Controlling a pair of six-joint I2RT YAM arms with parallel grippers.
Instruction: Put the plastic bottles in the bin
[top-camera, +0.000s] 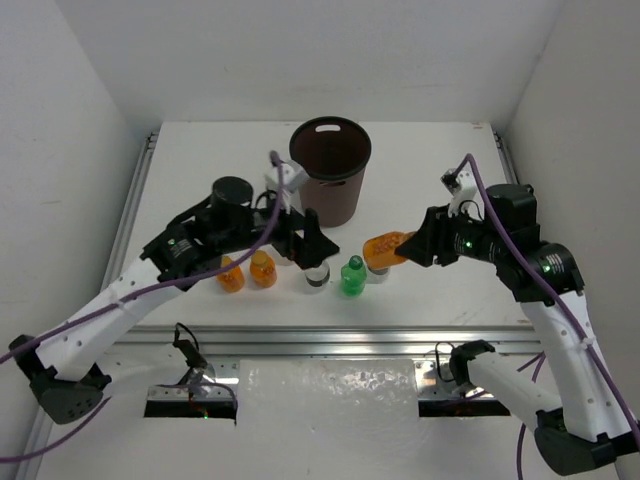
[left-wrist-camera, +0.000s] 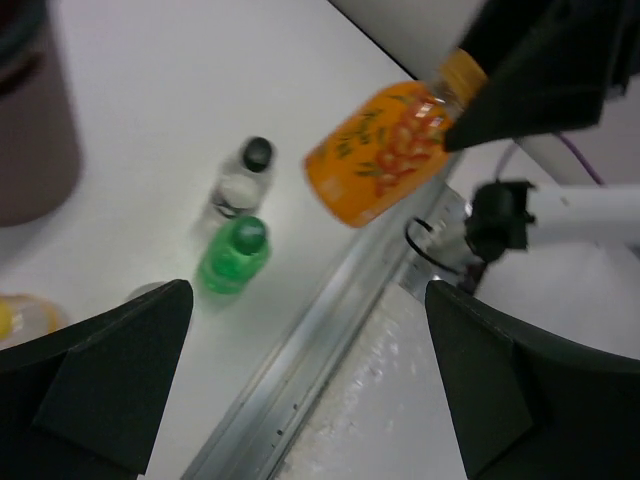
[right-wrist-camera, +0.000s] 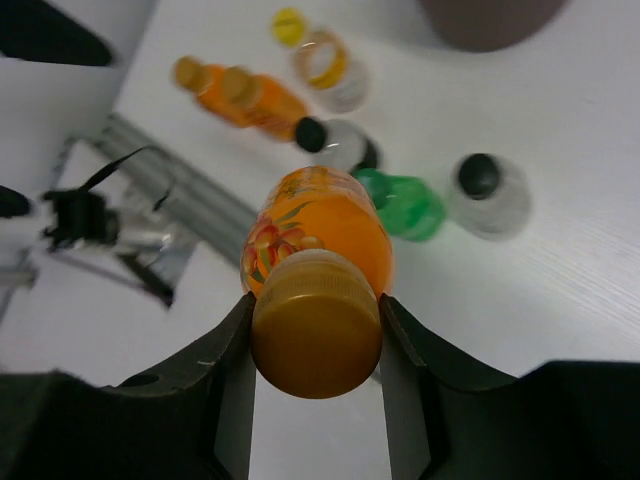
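Right of the bin (top-camera: 335, 195), right claw (top-camera: 412, 246) gripping orange bottle (top-camera: 384, 249) aloft, left claw (top-camera: 312, 238) wide, near bin.

White surface (top-camera: 420, 160), with a metal rail (top-camera: 330, 335) along the near edge. Toward the far middle, upright, a dark brown bin (top-camera: 335, 205). Nearer, in a loose row from the left: orange bottle (top-camera: 231, 274), second orange bottle (top-camera: 263, 268) just beside, clear bottle (top-camera: 317, 276), green bottle (top-camera: 352, 277), another clear bottle (top-camera: 378, 272). Behind the row, toward the bin, a yellow-capped clear bottle (right-wrist-camera: 325, 65).
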